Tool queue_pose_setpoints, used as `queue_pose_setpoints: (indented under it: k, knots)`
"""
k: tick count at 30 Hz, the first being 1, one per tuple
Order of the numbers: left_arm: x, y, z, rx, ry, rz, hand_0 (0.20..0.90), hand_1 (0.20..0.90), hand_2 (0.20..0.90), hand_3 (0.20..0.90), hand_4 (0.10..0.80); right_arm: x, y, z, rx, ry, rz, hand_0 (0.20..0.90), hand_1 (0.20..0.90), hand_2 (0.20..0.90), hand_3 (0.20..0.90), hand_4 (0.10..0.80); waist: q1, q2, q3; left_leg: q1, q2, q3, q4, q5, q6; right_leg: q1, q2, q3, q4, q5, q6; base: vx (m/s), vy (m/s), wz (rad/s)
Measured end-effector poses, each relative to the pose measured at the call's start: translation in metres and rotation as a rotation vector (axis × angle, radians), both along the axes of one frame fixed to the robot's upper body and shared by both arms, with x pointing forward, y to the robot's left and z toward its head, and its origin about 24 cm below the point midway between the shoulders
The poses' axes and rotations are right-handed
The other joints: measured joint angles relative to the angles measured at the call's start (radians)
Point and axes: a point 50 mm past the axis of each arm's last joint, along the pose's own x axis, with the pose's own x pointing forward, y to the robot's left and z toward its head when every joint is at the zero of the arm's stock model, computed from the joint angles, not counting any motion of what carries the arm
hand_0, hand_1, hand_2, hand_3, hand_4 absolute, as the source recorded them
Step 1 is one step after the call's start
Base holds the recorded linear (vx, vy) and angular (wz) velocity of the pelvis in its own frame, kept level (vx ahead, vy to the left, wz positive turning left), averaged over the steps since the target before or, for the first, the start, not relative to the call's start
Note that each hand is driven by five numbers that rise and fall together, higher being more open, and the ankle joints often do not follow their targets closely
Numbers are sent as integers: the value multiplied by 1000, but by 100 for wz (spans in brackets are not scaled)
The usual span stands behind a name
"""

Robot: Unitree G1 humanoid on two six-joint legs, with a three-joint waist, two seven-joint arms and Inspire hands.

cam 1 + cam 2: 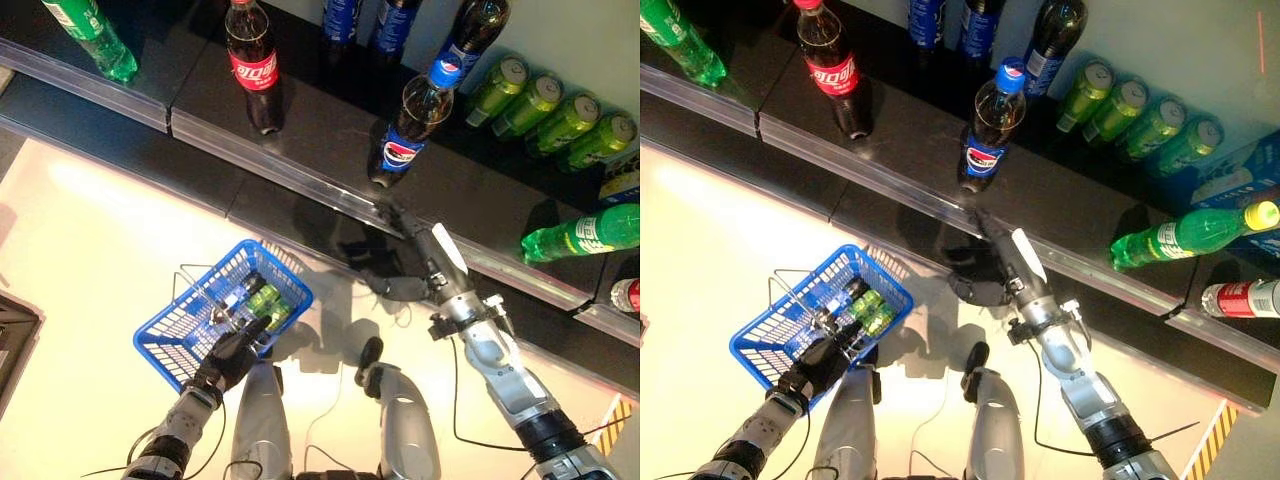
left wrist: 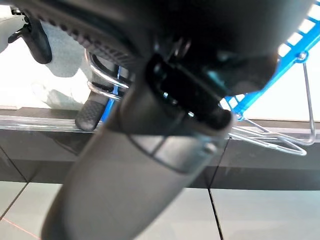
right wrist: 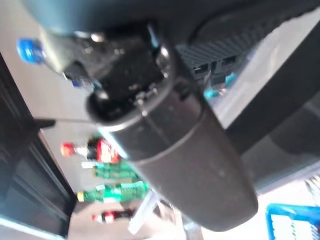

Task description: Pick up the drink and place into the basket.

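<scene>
Blue basket [image 1: 180, 330] handle, left hand [image 1: 232, 357] fingers hidden

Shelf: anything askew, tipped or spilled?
The green bottle at the right of the shelf and the cola bottles stand upright. No spill or damage visible.

Head views: floor [image 1: 90, 250] blown out, near white from 7 to 10 o'clock, detail lost. Dark shelf [image 1: 320, 150] glossy, picks up reflections of the cola bottle [image 1: 412, 115] and a bright streak along its clear front lip. Soft shadows under the blue basket [image 1: 225, 310], falling toward 3 o'clock. Straight shelf edges bow toward the corners. Both wrist views heavily blurred: left hand [image 2: 150, 130] and right hand [image 3: 170, 130] fill them as dark smears, background overexposed.
</scene>
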Motion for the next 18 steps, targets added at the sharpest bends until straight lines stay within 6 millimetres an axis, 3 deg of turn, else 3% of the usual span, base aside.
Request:
queue_pose_setpoints:
  k: [7,18]
  knots:
    - [-6,0,-4,0,18,3,300,300,300,200,100,2,-23,15,193,-68,-112,900,900,900,900,800,-1,14,8,26,1,0,-1,-3,4,26,0,1,0,0,0,41,2,0]
    - [-12,0,-9,1,51,-4,300,300,300,200,100,5,-25,20,262,-88,-145,900,900,900,900,800,2,24,14,66,1,2,-4,-1,1,68,1,-1,-11,1,1,54,2,0]
